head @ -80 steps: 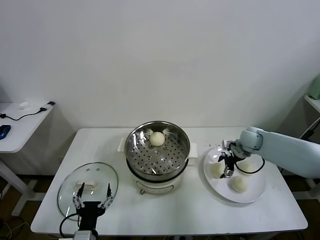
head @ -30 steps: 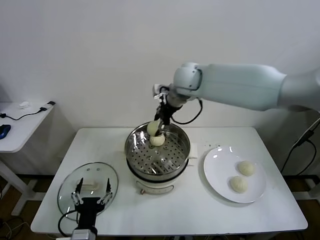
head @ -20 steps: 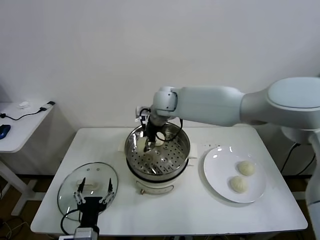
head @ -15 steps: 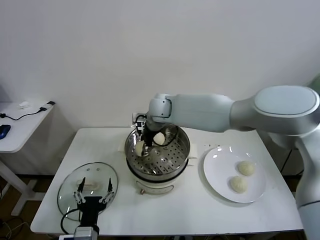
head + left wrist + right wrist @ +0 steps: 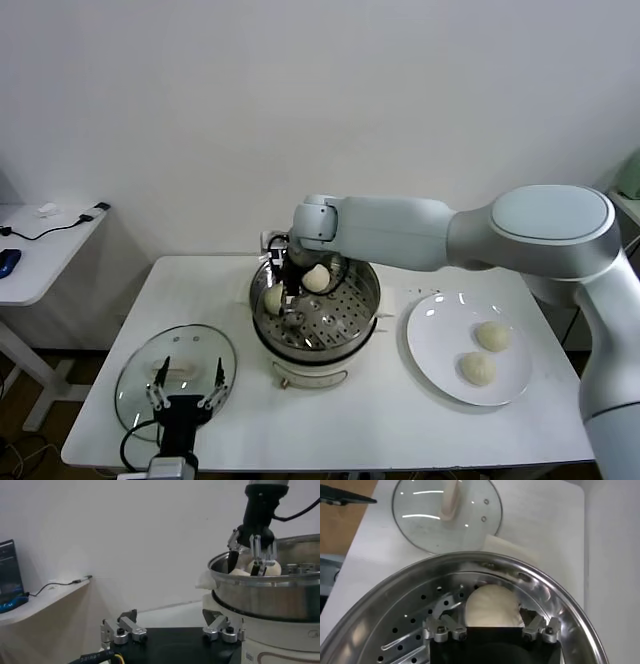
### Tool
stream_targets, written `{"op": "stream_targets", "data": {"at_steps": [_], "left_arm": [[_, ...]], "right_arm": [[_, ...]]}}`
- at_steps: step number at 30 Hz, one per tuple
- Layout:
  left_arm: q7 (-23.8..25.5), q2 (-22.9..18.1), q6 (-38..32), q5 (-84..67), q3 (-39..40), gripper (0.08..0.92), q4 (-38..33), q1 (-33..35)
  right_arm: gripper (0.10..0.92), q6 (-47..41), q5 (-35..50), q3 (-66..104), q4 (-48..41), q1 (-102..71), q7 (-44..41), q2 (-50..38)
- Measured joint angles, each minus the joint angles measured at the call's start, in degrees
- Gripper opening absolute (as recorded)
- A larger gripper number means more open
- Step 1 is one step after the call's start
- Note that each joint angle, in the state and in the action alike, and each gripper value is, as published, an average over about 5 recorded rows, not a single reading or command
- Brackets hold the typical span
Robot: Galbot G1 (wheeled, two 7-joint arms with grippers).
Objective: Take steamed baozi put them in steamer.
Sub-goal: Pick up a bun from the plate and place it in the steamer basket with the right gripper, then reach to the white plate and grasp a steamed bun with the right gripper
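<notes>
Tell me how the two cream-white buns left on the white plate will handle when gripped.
The two round cream-white dough buns on the flat white plate look soft, so a hard squeeze would probably dent them. Their domed, smooth tops suggest they may slip or roll if nudged. They appear small and likely light, needing little force.

Right arm [image 5: 400, 232] across the steamer [image 5: 316, 312] mouth, open tabletop [image 5: 370, 420] between glass lid [image 5: 176, 368] and plate [image 5: 467, 349]

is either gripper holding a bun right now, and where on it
Nothing is held. The right gripper stands open inside the steamer, its fingers either side of a baozi resting on the tray. The left gripper hangs open over the glass lid.
</notes>
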Motion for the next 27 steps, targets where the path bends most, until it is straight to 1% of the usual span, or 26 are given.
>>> {"op": "stream_targets", "data": {"at_steps": [6,13,21,27], "left_arm": [[0.00,-0.05,-0.06,0.26,0.00,0.823,-0.61,0.37],[-0.12,-0.04,-0.64,0.81,-0.20,0.823,-0.35,0.30],[-0.19,-0.20,-0.83,1.32,0.08,0.823,-0.32,-0.30],[-0.17,-0.70,-0.66,1.65,0.22,0.823,-0.16,-0.71]], "right_arm": [[0.823,3.20,-0.25,-0.34,2.82,5.46,-4.56,-5.71],[0.823,5.91,-1.84,-4.05,9.04,13.39,-8.86,-17.00],[0.823,7.52,-9.18,-10.66,16.84,15.71,-10.56,-32.70],[0.823,8.31,-15.90,-10.89,18.79,10.96,-10.75,-41.84]]}}
